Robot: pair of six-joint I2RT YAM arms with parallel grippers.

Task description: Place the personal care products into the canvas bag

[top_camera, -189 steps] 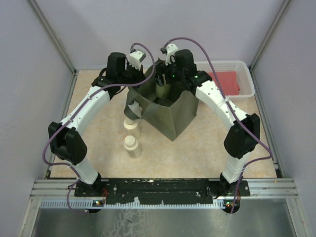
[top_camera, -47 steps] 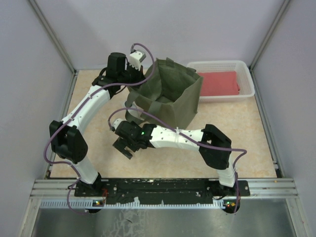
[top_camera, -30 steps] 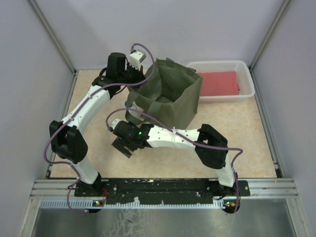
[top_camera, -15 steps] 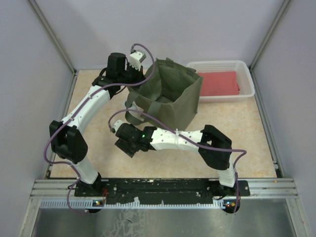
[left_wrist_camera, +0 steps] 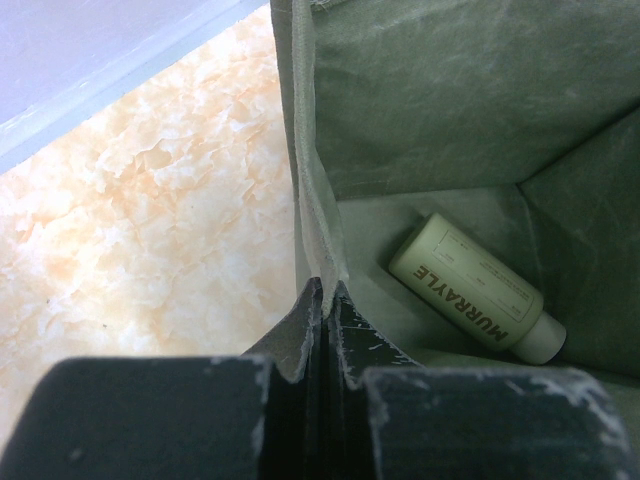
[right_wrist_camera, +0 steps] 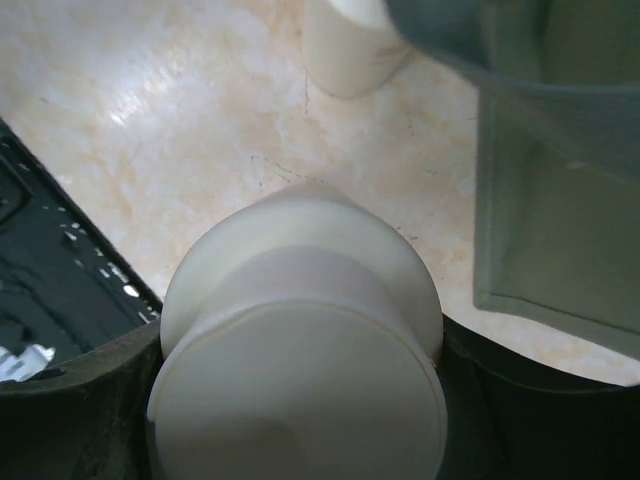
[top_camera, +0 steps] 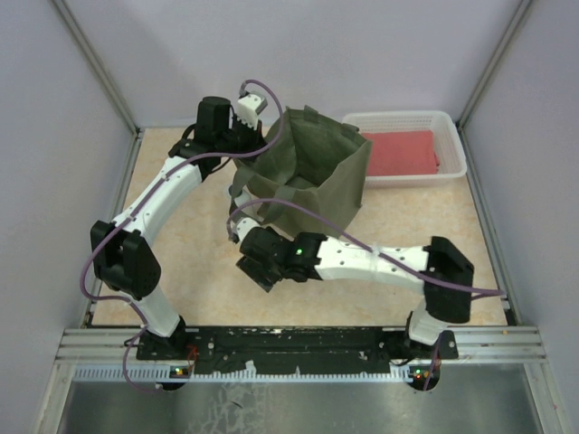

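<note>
The olive-green canvas bag stands at the table's middle back. My left gripper is shut on the bag's left rim and holds it up. Inside the bag, in the left wrist view, lies a pale yellowish cylinder bottle on its side. My right gripper is low in front of the bag's left corner, shut on a cream bottle with a wide cream cap. A second cream bottle stands on the table just beyond it, beside the bag's wall. The white bottle with the grey cap shows partly behind the bag's strap.
A white mesh basket with a red folded cloth stands at the back right, next to the bag. The black base rail lies close in front of my right gripper. Metal frame posts edge the table on both sides.
My right gripper has moved right along the table's front with the cream-capped bottle in it, and its elbow has swung out to the right. The left arm and the bag have not moved.
</note>
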